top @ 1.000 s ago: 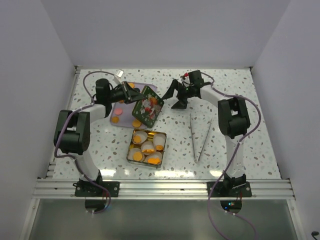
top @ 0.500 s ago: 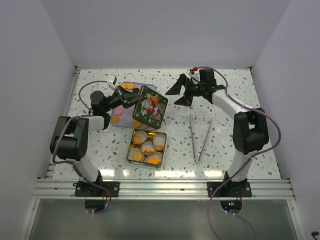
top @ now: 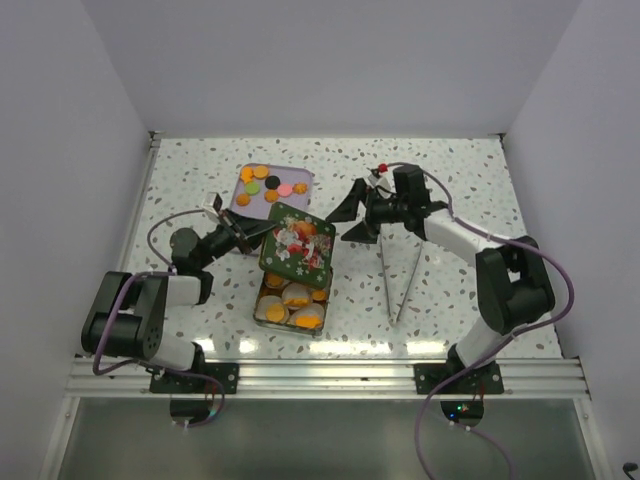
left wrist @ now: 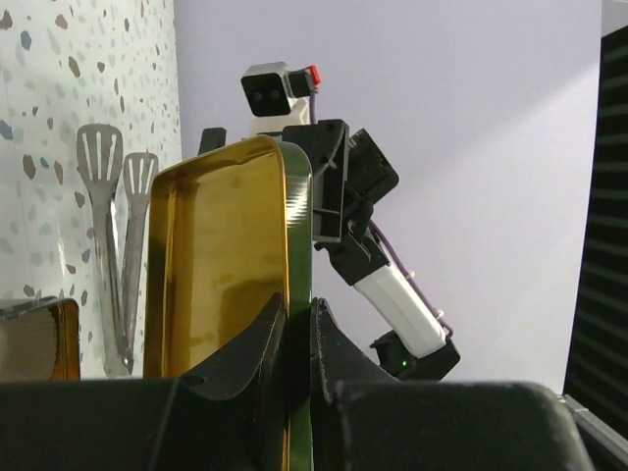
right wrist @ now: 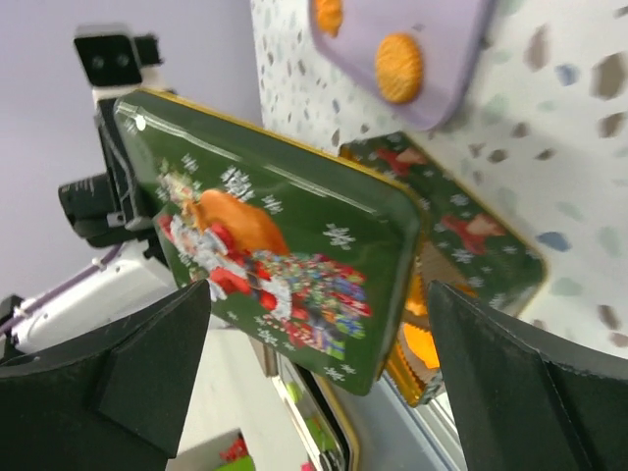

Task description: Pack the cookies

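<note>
The left gripper [top: 250, 228] is pinching the edge of the green Christmas lid [top: 296, 240]. The left wrist view shows its fingers [left wrist: 278, 339] pressed onto the rim, with the lid's gold inner face turned towards the camera. The lid is hanging tilted in the middle of the overhead frame, partly covering the upper end of the open tin [top: 262, 303] just below it.

The right gripper [top: 352, 220] is sitting just right of the lid with its jaws spread wide and holding nothing. In its own wrist view the two fingers are framing the lid's printed face without touching it.

The cookies [top: 266, 184] are lying in two places. A cluster of orange, pink, green and black pieces is resting on the lilac tray [top: 300, 177] in the upper middle. More orange ones are sitting in white paper cups [top: 297, 293] inside the tin. A pair of tongs [top: 390, 275] is lying on the table [top: 450, 180], right of centre.

Judging by this, the closing step is in hand — the lid is being brought over the tin, though several cookies are not yet packed. The next move calls for levelling the lid and squaring its corners with the tin's rim before pressing down. The free gripper is well placed to steady the far edge — a skewed lid could jam or nudge the tin.
</note>
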You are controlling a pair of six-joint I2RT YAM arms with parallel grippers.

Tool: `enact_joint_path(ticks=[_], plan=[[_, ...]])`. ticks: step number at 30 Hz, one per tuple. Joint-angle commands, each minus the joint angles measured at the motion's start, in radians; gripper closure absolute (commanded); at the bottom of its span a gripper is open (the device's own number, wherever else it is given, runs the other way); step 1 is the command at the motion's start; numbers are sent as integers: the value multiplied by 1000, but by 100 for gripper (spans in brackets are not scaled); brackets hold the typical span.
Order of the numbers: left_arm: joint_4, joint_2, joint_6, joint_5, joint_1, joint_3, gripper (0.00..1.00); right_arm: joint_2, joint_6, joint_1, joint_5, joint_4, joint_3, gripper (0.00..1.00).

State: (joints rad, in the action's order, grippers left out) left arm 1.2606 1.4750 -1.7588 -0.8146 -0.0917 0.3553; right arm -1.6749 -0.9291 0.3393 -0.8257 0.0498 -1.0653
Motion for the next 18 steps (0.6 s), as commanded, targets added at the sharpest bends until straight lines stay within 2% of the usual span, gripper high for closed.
enact_joint_path(ticks=[1,5,7,12,18], plan=[[384,-62,-60,57,7,-44,100,64,-43,79,-15,-113,16,6],[488,-62,-116,103,7,-84,100,79,-93,118,-7,-180,67,8],[525,-65,-143,120,7,-96,100,96,-50,116,6,-119,68,8],[510,-116,-154,132,12,-114,100,133,7,116,30,-30,62,9],[488,-171,-168,111,47,-116,100,172,10,116,42,-21,103,12]])
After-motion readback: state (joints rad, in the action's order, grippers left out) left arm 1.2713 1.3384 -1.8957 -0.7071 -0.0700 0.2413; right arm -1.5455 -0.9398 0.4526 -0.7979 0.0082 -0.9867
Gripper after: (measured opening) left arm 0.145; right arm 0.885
